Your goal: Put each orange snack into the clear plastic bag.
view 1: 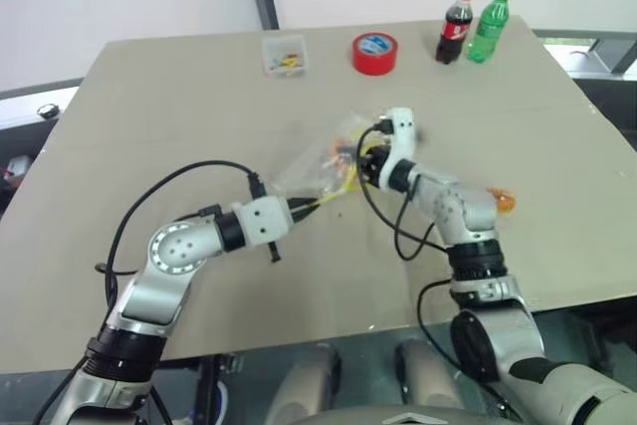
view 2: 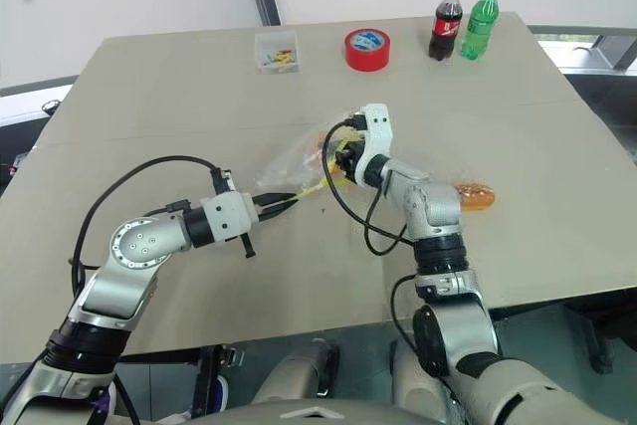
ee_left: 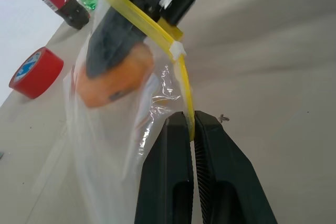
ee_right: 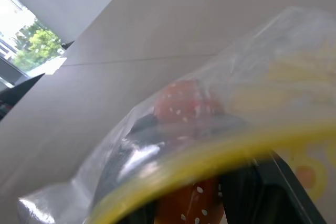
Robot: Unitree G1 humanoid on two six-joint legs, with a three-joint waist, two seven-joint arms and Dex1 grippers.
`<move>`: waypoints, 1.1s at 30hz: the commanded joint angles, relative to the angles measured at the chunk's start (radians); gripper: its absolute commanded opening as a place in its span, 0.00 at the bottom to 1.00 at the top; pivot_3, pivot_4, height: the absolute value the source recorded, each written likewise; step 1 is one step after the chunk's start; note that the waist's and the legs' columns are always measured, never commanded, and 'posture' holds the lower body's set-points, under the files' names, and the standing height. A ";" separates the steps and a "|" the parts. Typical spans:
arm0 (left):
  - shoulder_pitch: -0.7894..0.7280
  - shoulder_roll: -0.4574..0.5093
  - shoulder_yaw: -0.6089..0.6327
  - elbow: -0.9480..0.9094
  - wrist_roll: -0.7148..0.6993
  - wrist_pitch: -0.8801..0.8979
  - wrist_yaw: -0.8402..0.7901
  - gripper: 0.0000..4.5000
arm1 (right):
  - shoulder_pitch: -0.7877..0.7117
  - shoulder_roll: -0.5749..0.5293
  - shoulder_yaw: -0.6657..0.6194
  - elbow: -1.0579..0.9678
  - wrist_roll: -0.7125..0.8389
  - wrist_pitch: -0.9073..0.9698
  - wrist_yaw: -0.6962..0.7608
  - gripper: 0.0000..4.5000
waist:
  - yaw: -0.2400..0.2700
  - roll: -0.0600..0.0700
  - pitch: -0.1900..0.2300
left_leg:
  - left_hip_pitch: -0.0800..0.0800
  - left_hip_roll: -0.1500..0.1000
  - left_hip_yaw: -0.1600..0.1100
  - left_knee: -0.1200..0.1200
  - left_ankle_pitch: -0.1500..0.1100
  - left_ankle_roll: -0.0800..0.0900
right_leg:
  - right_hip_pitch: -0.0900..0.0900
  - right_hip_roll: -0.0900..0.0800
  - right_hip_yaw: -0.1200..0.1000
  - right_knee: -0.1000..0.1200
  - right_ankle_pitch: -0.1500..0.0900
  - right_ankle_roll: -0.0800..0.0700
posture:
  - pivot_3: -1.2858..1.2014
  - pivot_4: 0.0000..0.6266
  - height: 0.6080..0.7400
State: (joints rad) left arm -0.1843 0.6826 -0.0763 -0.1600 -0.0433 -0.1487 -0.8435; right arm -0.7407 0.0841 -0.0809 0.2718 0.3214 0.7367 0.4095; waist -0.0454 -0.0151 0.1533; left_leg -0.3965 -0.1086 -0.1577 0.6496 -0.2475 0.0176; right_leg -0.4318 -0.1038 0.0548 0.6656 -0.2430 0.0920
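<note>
My left fingers (ee_left: pixel 191 129) are pinched tight on the yellow strip at the mouth of the clear plastic bag (ee_left: pixel 113 145). In this left wrist view one orange snack (ee_left: pixel 113 80) is already inside the mouth of the bag, held between my right fingers (ee_left: pixel 113 30), which are partly open around it.

In the right wrist view the yellow strip runs across in front, and the same snack sits just behind it, inside the bag.

From the right eye view, the bag hangs between my two grippers, lifted off the tabletop (view 2: pixel 149 87). The second orange snack (view 2: pixel 476 194) lies on the tabletop, to the right of the bag, close by my right arm.

I think the bag is thin, floppy and light, so the strip is the best place to hold it. The snacks look light with shiny, slippery wrappers. I would grip one across its middle, gently.
</note>
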 commanded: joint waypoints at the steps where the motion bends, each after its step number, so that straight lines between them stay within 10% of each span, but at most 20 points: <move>1: -0.012 -0.008 0.036 -0.018 -0.014 0.025 0.035 0.00 | 0.008 -0.030 0.109 0.049 -0.126 -0.204 -0.022 0.35 | 0.000 0.000 0.000 | 0.000 0.000 0.000 0.000 0.000 0.000 | 0.000 0.000 0.000 0.000 0.000 0.000 | 0.52 0.24 1.00; 7: -0.031 -0.038 0.045 0.012 0.014 0.088 0.105 0.00 | 0.094 -0.098 0.155 -0.107 -0.150 -0.246 -0.004 0.87 | -0.001 0.000 0.000 | 0.000 0.000 0.000 0.000 0.000 0.000 | 0.000 0.000 0.000 0.000 0.000 0.000 | 0.52 0.24 1.00; 17: -0.077 -0.082 0.021 0.069 0.056 0.100 0.152 0.00 | 0.342 -0.343 0.113 -0.646 -0.021 -0.036 0.082 0.93 | 0.002 0.000 0.000 | -0.001 0.000 -0.001 0.000 0.000 0.000 | 0.000 0.000 -0.001 -0.001 0.000 0.000 | 0.52 0.24 1.00; 22: -0.085 -0.075 0.012 0.076 0.061 0.072 0.138 0.00 | 0.467 -0.531 0.099 -0.781 -0.215 -0.035 -0.033 1.00 | 0.012 0.000 0.000 | -0.001 0.000 0.000 0.000 0.000 0.000 | 0.000 -0.001 -0.001 -0.001 0.000 0.000 | 0.52 0.24 1.00; 33: -0.106 -0.071 0.000 0.108 0.058 0.044 0.128 0.00 | 0.651 -0.520 -0.102 -0.912 -0.172 0.111 -0.106 1.00 | 0.013 0.000 0.000 | -0.001 0.000 0.001 0.000 0.000 0.000 | 0.001 -0.001 0.000 -0.001 0.000 0.000 | 0.52 0.24 1.00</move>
State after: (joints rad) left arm -0.2759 0.6028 -0.0882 -0.0498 0.0178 -0.0798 -0.7141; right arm -0.0891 -0.4182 -0.1188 -0.5722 0.1307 0.8535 0.2958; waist -0.0325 -0.0153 0.1529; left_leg -0.3970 -0.1086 -0.1563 0.6500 -0.2478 0.0181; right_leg -0.4310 -0.1045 0.0551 0.6642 -0.2428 0.0925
